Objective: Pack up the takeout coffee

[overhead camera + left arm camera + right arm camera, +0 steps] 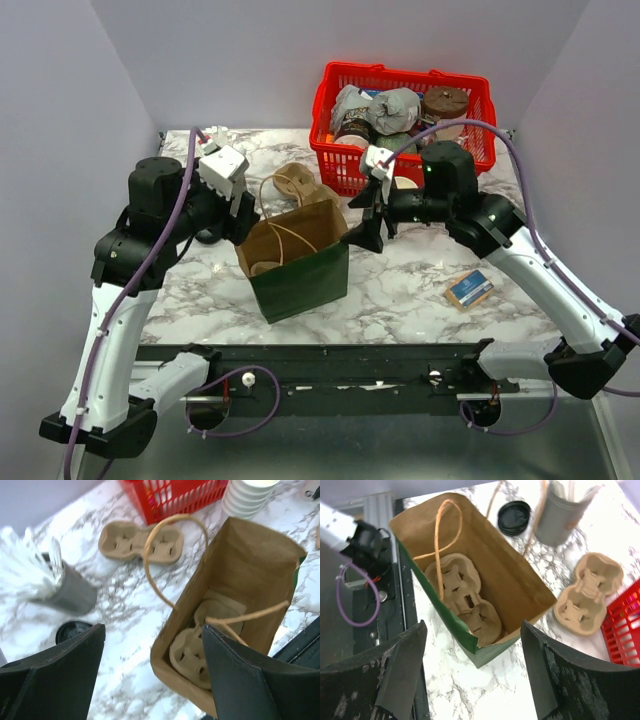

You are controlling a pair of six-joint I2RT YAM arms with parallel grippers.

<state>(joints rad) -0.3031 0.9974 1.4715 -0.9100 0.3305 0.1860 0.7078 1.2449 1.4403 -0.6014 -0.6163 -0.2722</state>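
A green paper bag point(300, 268) with a brown inside stands open at the table's middle. A pulp cup carrier point(467, 602) lies inside it, also seen in the left wrist view point(197, 647). A second carrier point(141, 542) lies on the marble behind the bag point(297, 183). My left gripper point(243, 215) is open and empty at the bag's left rim point(160, 655). My right gripper point(365, 232) is open and empty at the bag's right side, above its corner point(487, 655). A stack of white cups point(247, 497) stands by the basket.
A red basket point(405, 120) with wrapped items stands at the back. A grey holder of white wrapped items point(65, 587) and black lids point(515, 516) sit at the left. A small blue and tan box point(469, 290) lies at the right front.
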